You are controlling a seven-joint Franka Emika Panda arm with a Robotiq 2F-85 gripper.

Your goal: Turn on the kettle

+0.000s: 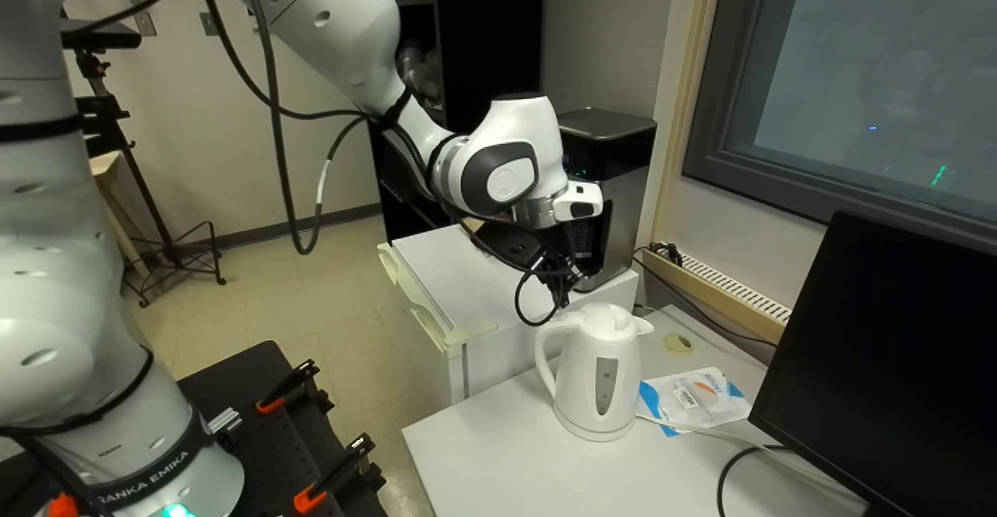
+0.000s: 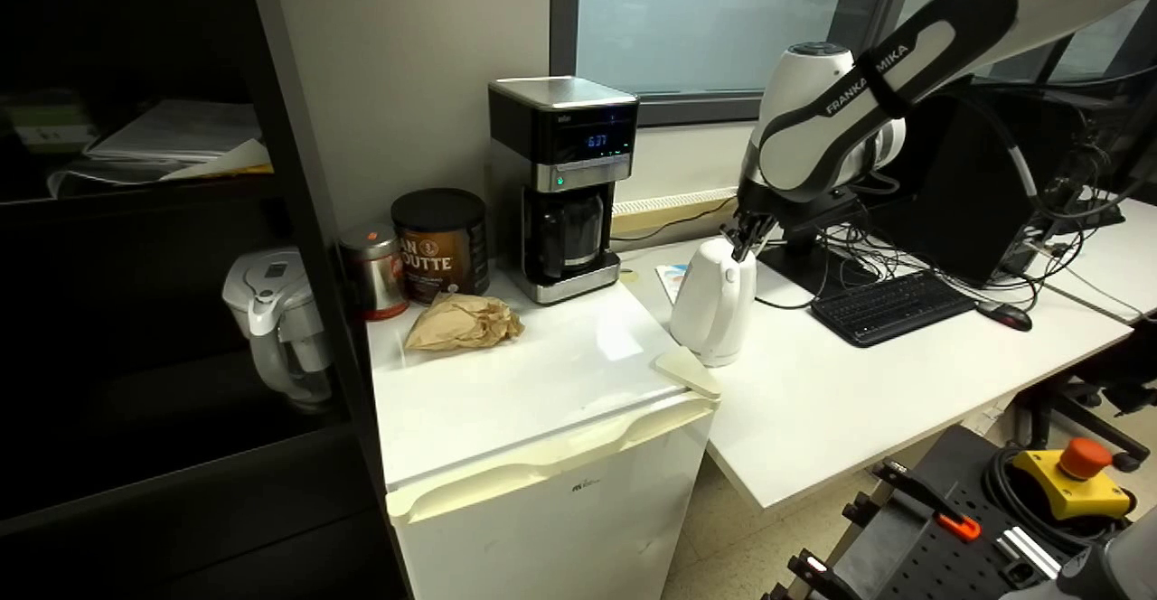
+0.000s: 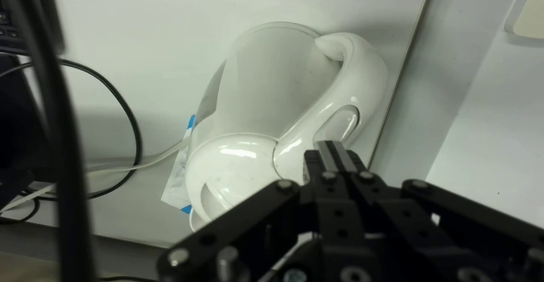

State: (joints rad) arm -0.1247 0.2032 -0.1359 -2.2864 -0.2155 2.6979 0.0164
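The white kettle [image 1: 578, 385] stands upright on the white desk. It also shows in an exterior view [image 2: 696, 311] and in the wrist view [image 3: 267, 86], where its loop handle is on the right. An oval switch [image 3: 338, 122] sits on the upper part of the handle. My gripper [image 3: 337, 146] is shut with nothing between its fingers. Its tips overlap the lower end of the switch in the wrist view; whether they touch it I cannot tell. In both exterior views the gripper [image 1: 564, 299] points down just above the kettle's handle side, and it also shows here [image 2: 741, 249].
A black coffee maker [image 2: 565, 211] stands on a small white fridge [image 2: 506, 401] beside the desk. A monitor [image 1: 880, 361], a keyboard [image 2: 895, 306] and cables lie on the kettle's other side. A white-blue packet [image 1: 693, 396] lies beside the kettle, with its pale cord [image 1: 709, 430].
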